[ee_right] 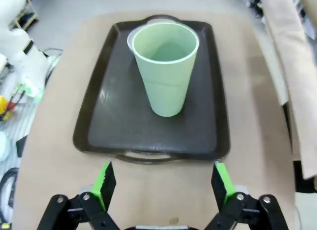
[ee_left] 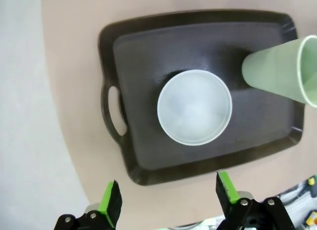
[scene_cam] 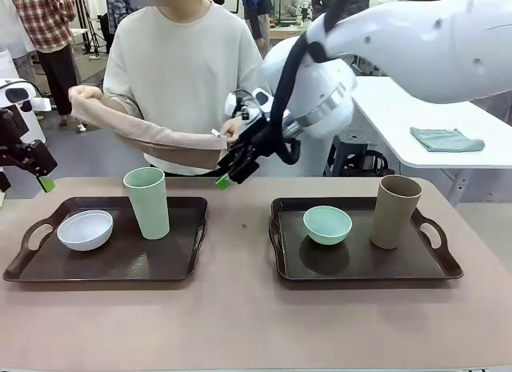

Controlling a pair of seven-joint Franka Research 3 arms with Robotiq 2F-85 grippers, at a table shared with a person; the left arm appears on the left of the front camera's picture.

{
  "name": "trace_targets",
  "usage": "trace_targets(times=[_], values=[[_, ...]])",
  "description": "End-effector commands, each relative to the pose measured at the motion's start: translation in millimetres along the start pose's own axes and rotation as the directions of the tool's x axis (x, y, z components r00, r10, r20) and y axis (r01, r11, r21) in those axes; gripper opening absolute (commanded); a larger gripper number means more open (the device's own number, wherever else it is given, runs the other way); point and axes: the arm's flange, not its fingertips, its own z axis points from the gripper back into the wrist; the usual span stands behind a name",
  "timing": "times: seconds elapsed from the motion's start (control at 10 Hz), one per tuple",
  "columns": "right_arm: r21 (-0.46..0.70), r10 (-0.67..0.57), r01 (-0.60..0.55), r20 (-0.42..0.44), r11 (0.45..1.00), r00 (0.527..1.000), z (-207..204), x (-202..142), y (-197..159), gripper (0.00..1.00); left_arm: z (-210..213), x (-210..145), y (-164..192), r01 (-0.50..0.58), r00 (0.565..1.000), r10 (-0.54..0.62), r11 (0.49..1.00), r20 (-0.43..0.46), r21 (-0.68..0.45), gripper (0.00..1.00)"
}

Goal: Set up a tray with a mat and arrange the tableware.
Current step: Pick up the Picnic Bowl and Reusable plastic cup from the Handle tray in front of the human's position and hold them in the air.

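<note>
Two dark trays lie on the table. The left tray (scene_cam: 172, 264) carries a small white bowl (scene_cam: 85, 230) and a pale-green tumbler (scene_cam: 147, 202). On the right tray (scene_cam: 360, 268) sit a mint-green bowl (scene_cam: 327, 224) and a tan tumbler (scene_cam: 395, 211). A person at the far side holds a beige mat (scene_cam: 144, 134) in both hands. My right gripper (scene_cam: 232, 170) hangs open just below the mat's right end, above the table's far edge. My left gripper (scene_cam: 40, 176) is open at the far left, high up.
Bare tabletop (scene_cam: 240, 316) runs between the trays and along the front. A white table (scene_cam: 416, 116) with a folded grey-green cloth (scene_cam: 446, 139) stands behind on the right. The left arm's white body (ee_right: 22, 52) lies beyond the left tray (ee_right: 114, 123).
</note>
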Motion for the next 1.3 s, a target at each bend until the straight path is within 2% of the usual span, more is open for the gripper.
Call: trace_targets(times=[0.0, 0.3, 0.4, 0.5, 0.6, 0.9, 1.0, 1.1, 1.2], values=[[0.061, -0.024, 0.027, -0.051, 0.998, 0.998, -27.5, 25.2, -17.5, 1.0, -12.6, 6.3, 3.7, 0.033, 0.999, -0.033, 0.999, 0.019, -0.026, 1.0], [0.101, -0.023, 0.031, -0.073, 0.994, 0.997, -63.4, 38.6, -18.7, 1.0, -26.6, 16.4, 0.8, 0.009, 1.0, -0.009, 0.999, 0.019, -0.035, 1.0], [0.07, -0.05, 0.056, -0.083, 0.996, 0.995, -55.6, 36.3, -19.7, 1.0, -25.6, 18.5, -3.1, -0.007, 1.0, 0.008, 0.999, 0.024, -0.045, 1.0], [0.021, -0.133, 0.137, -0.139, 0.99, 0.981, -32.1, 33.1, -9.9, 1.0, -25.3, 12.4, 3.2, 0.01, 1.0, -0.01, 1.0, -0.002, -0.01, 1.0], [0.084, -0.017, 0.022, -0.062, 0.996, 0.998, -65.7, 35.0, -10.4, 1.0, -25.3, 12.4, 3.2, 0.01, 1.0, -0.01, 1.0, -0.002, -0.01, 1.0], [0.071, -0.049, 0.055, -0.076, 0.996, 0.996, -57.7, 35.6, -13.7, 1.0, -25.3, 12.4, 3.2, 0.01, 1.0, -0.01, 1.0, -0.002, -0.01, 1.0], [0.161, 0.037, -0.04, 0.02, 0.986, 0.999, -66.4, 24.7, -14.4, 1.0, -27.3, 14.0, 1.7, 0.007, 1.0, -0.007, 1.0, 0.0, -0.018, 1.0], [0.196, 0.071, -0.086, 0.085, 0.977, 0.994, -75.8, 18.9, -16.6, 1.0, -34.3, 16.8, 0.2, 0.02, 1.0, -0.02, 1.0, -0.003, -0.004, 1.0], [0.19, 0.103, -0.123, 0.113, 0.974, 0.988, -78.8, 17.3, -18.3, 1.0, -37.6, 18.2, -0.4, 0.037, 0.999, -0.037, 0.999, -0.003, 0.005, 1.0]])
